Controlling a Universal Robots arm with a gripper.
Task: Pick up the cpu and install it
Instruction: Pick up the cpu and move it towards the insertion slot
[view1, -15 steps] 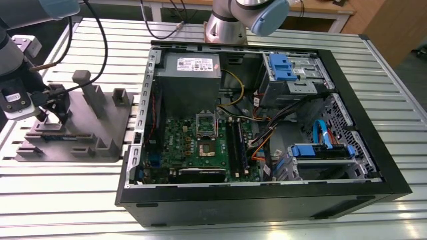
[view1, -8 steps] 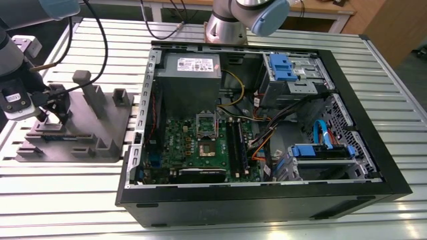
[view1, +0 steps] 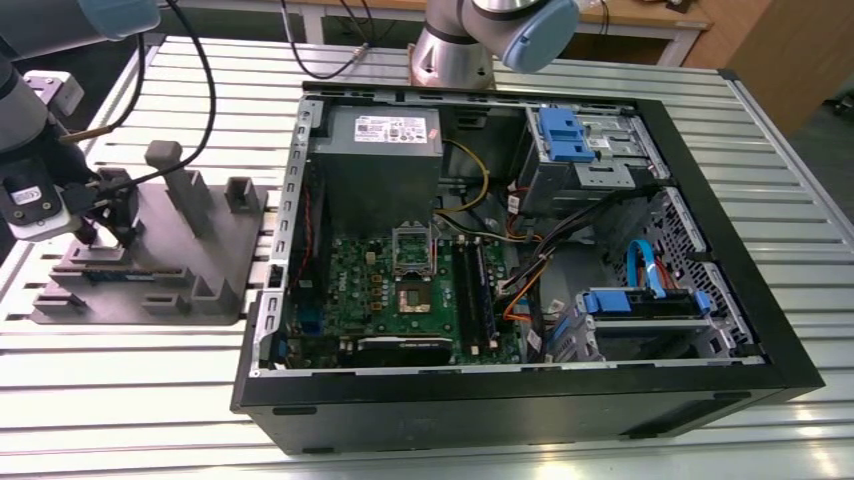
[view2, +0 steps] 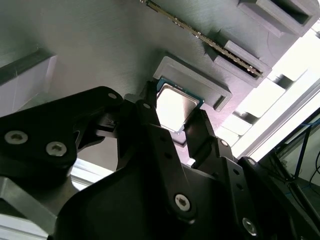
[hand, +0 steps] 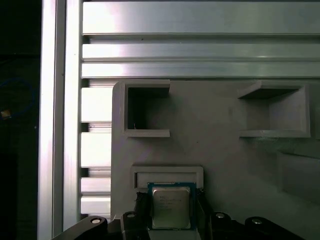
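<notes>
Exterior view: gripper (view1: 104, 238) down on grey fixture (view1: 200, 270), at the exterior view's left of open computer case (view1: 534, 405).
Both wrist views: cpu (hand: 171, 207) (view2: 175, 106) seated in fixture pocket (hand: 167, 175), silver top up, right at gripper.
Grip: straddling cpu; pinching or loose, cannot tell.
Count: one cpu, two arms (view1: 20, 110), one case.
Surface: ribbed aluminium table (view1: 120, 395).

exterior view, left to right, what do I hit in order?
gripper → grey fixture → motherboard socket inside the open computer case → blue drive caddy
</notes>
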